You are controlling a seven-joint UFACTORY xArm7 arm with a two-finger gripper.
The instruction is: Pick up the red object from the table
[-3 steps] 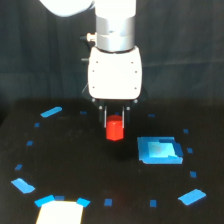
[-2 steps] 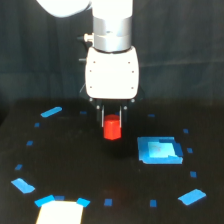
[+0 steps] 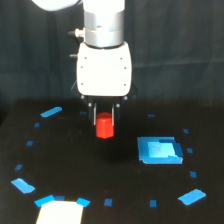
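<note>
The red object [image 3: 104,126] is a small red-orange block hanging clear above the black table [image 3: 75,165], with a faint dark shadow below it. My gripper [image 3: 104,120] is shut on it, its two thin dark fingers [image 3: 94,116] pressed against the block's left and right sides. The white arm body [image 3: 104,67] rises straight above it in the middle of the exterior view.
A larger blue square patch [image 3: 159,150] lies on the table to the exterior view's right of the block. Small blue tape marks [image 3: 51,112] ring the area, and a pale white patch [image 3: 59,212] sits at the bottom left edge.
The arm has risen with the red object in its fingers, lifting the block higher above the table. The blue patch and tape marks have stayed put.
</note>
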